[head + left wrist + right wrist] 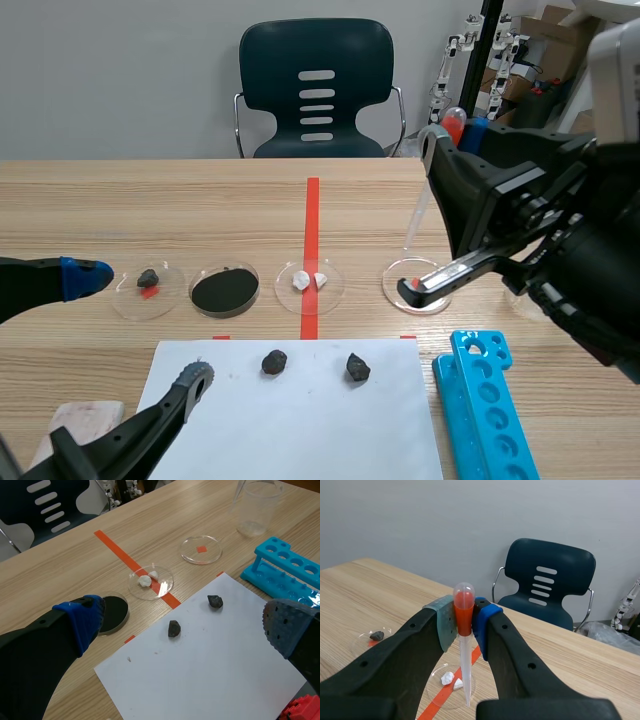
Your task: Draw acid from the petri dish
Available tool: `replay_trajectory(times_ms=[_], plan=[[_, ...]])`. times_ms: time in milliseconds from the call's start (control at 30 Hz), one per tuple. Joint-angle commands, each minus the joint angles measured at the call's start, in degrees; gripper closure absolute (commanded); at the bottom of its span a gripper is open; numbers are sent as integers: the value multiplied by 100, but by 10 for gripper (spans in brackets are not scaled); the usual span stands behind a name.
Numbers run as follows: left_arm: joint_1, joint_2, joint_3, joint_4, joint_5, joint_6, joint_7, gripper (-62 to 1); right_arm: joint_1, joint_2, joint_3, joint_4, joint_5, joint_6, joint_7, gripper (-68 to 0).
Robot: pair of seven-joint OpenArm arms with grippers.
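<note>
Two right fingers (pixel 442 625) clamp the red bulb of the pipette (pixel 466 675). Its clear stem slants down toward the petri dish (pixel 392 292) with the red mark, rightmost on the counter (pixel 150 200); tip contact is unclear. The left fingers (pixel 80 622) are spread wide and hold nothing, by the white paper (pixel 300 430).

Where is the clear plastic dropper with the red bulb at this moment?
In the scene view, the clear plastic dropper with the red bulb is at the right, held by the right pincer, its tip above the rightmost clear petri dish.
</note>
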Motion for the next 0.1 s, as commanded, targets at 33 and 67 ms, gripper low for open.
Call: replay_trajectory(times_ms=[33,67], plan=[[0,11,-20,57,-37,15,-81,-623,4,44,46,79,42,-20,70,-81],[0,11,-20,57,-37,15,-81,-623,4,44,46,79,42,-20,70,-81]])
